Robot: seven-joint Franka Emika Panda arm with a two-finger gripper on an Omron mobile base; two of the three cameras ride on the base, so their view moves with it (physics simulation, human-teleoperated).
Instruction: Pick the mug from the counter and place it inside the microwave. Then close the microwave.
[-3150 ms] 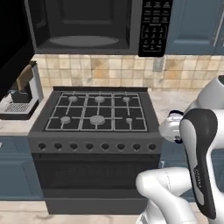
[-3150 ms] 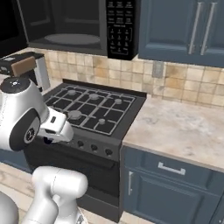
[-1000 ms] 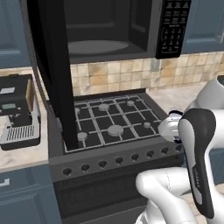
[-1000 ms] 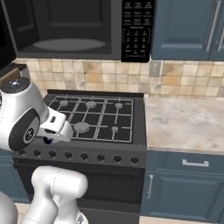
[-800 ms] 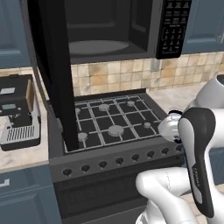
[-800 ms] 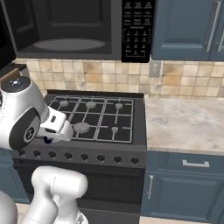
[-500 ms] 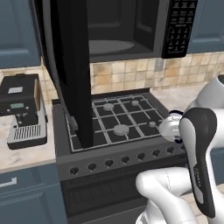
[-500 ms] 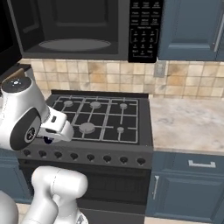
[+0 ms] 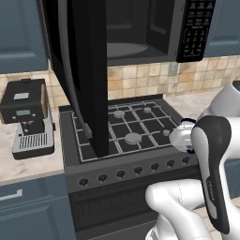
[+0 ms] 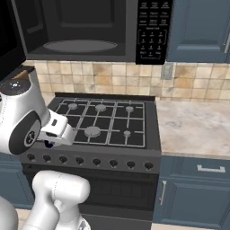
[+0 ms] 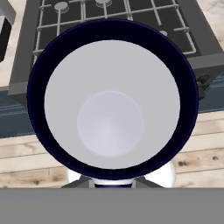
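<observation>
The mug is seen from above in the hand view: a pale inside ringed by a dark navy rim. My gripper is shut on it, holding it low in front of the stove's right front corner, beside my forearm; its fingertips are hidden by the mug. The microwave hangs above the stove with its wide black door swung out to the left, and its cavity with the glass turntable is open to view. The keypad panel is on its right side. The beige counter flanks the stove.
A black gas stove with grey grates lies under the microwave. A black-and-silver coffee machine stands on the counter left of the stove, close to the open door. Blue cabinets and drawers run below; wooden floor is beneath the mug.
Both base views have shifted, so the base has moved; the stove and open microwave door now appear nearer and further right. The arm holds the mug in the same pose.
</observation>
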